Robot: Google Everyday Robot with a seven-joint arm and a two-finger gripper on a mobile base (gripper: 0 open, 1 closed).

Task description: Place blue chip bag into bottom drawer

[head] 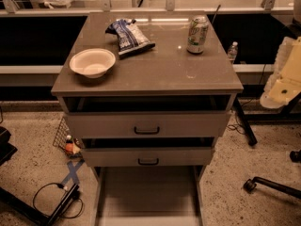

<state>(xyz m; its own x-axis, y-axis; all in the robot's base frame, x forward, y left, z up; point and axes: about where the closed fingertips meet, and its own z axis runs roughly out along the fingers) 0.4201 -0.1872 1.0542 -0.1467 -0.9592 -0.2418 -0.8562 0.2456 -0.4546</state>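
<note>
**Here: blue chip bag on the worktop, bottom drawer pulled out**

The blue chip bag [129,36] lies crinkled on the grey worktop [160,74], near the back edge and a little left of the middle. Its white markings face up. A white bowl [92,62] stands upright close to the left edge, just in front of the bag and to its left, apart from it. A green-and-white soda can [197,34] stands upright near the back right corner, well apart from the bag.

Below the front edge, the cabinet's three drawers step outward. The top drawer [146,125] and the middle drawer [148,157], each with a black handle, sit partly out, with a dark gap above each front. The bottom drawer [148,197] is drawn out farthest, its flat grey floor and pale side rails reaching toward the lower border of the view.

The end effector [282,86] appears as a pale, cream-coloured shape off the worktop's right edge, level with the front right corner and touching nothing on the worktop. Whether it is apart or together cannot be told.

On the speckled floor, a wire basket [63,135] rests beside the cabinet's left side, with a blue tape cross [73,171] in front of it. A water bottle [232,51] stands beyond the right edge.
</note>
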